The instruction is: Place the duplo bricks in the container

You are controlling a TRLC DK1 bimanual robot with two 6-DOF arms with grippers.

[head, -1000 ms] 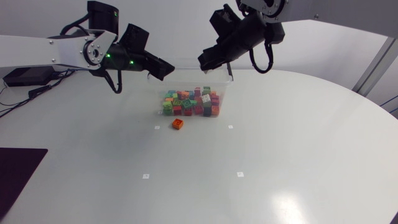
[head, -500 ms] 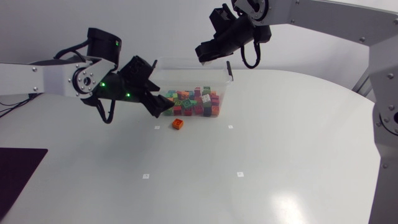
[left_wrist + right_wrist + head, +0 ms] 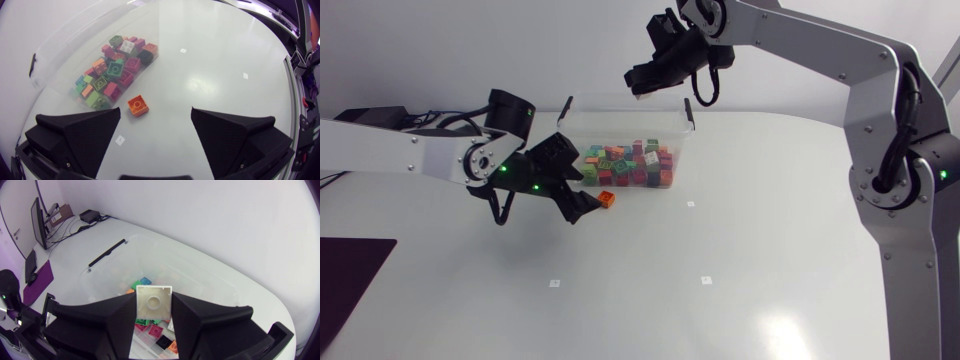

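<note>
Descent is seen in the left gripper — brought down from beside the bin toward the table, jaws wide, with the orange brick just ahead at the bin's 7 o'clock. A white brick is clamped in the right gripper, drawn back over the far rim. The pick is likely crowded only by the bin wall.

White table, 4 small white square markers on it
</note>
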